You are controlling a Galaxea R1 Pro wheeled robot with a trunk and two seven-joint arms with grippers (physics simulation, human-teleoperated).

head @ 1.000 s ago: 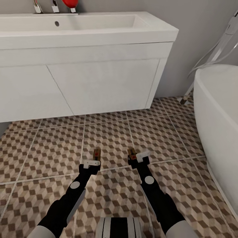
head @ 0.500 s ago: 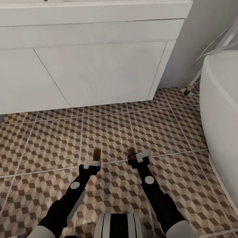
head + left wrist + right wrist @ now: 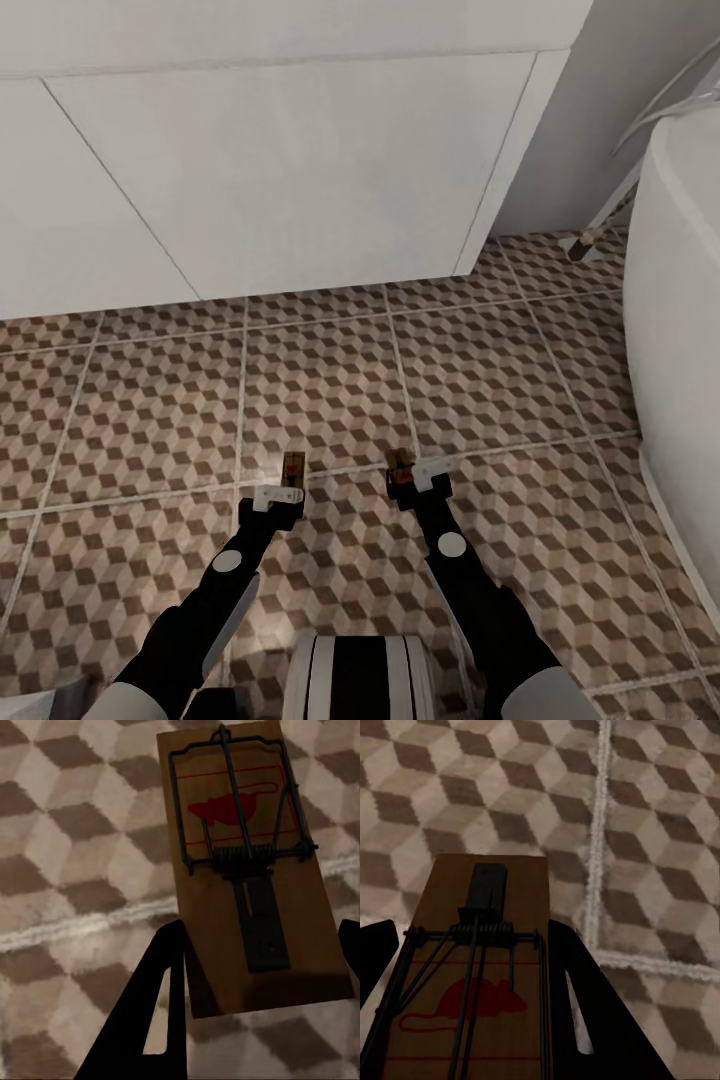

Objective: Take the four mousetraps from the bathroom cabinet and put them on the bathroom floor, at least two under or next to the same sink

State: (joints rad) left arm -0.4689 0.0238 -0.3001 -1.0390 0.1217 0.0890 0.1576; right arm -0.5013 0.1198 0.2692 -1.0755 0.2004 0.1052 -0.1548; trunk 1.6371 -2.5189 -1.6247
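Observation:
Two mousetraps are in my hands above the cube-patterned bathroom floor. My left gripper is shut on one mousetrap; the left wrist view has this brown board with dark wire and a red mouse print between the black fingers. A second mousetrap sits in my right gripper, which is shut on it. In the right wrist view that board lies between the two dark fingers. Both traps hang a short way in front of the white sink unit. The cabinet is out of view.
The white sink unit fills the back, its base hanging above the tiles. A white bathtub curves along the right side, with a thin metal stand between it and the unit. Open tiles lie between my grippers and the unit.
The head view has tilted down and closer: the basin top and taps have slid out of the picture. Both arms hold the same pose with the traps still gripped.

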